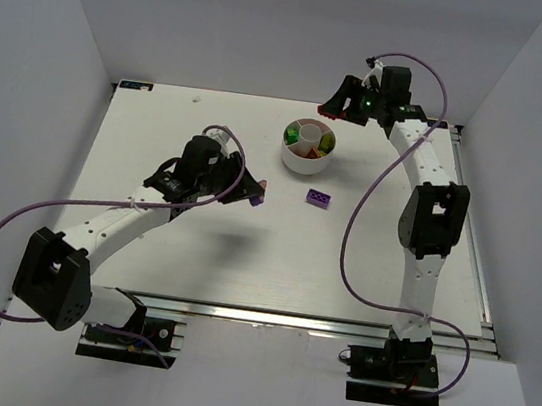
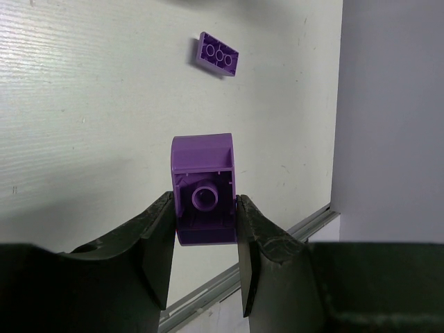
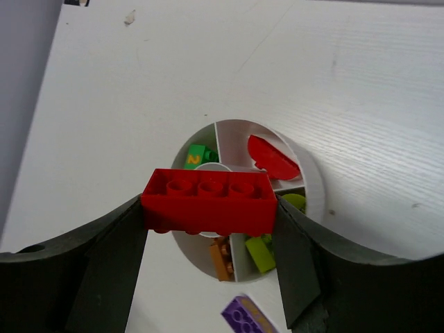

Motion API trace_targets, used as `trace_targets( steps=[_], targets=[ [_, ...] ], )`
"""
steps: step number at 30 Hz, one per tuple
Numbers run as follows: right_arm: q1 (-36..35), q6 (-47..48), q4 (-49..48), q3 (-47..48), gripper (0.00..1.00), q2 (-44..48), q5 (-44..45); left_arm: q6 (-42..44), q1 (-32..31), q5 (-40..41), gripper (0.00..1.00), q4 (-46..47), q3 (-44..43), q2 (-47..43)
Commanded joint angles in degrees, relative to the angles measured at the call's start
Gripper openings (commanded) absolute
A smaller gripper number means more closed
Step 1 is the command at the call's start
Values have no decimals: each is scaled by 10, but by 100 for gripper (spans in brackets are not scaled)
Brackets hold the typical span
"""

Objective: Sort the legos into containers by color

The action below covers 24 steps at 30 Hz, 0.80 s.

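My left gripper (image 1: 251,193) is shut on a purple lego (image 2: 203,191), held above the table (image 1: 185,241) left of the white dish (image 1: 309,148). A second purple lego (image 1: 318,199) lies flat on the table just in front of the dish; it also shows in the left wrist view (image 2: 217,54) and the right wrist view (image 3: 250,316). My right gripper (image 3: 208,208) is shut on a red lego (image 3: 208,201) and holds it over the dish (image 3: 313,191). The dish compartments hold a red piece (image 3: 272,158), a green lego (image 3: 198,156), an orange lego (image 3: 220,257) and yellow-green legos (image 3: 260,253).
White walls enclose the table on the left, back and right. A metal rail (image 1: 315,320) runs along the near edge, with the arm bases in front of it. The right arm (image 1: 431,215) stretches along the table's right side.
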<state>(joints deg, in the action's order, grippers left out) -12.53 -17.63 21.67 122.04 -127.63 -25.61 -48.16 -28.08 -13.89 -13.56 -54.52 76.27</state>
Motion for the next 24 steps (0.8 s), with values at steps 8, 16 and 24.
trace_targets(
  steps=[8, 16, 24],
  targets=[
    [-6, -188, -95, -3, 0, -41, -61, -3, 2, 10, 5, -6, -1, -9],
    [-6, -196, -95, 14, 3, -65, -37, -2, 2, 5, 5, -2, -2, 5],
    [-6, -193, -85, 15, 11, -80, -12, 7, 2, 0, 5, -6, -17, 24]
  ],
)
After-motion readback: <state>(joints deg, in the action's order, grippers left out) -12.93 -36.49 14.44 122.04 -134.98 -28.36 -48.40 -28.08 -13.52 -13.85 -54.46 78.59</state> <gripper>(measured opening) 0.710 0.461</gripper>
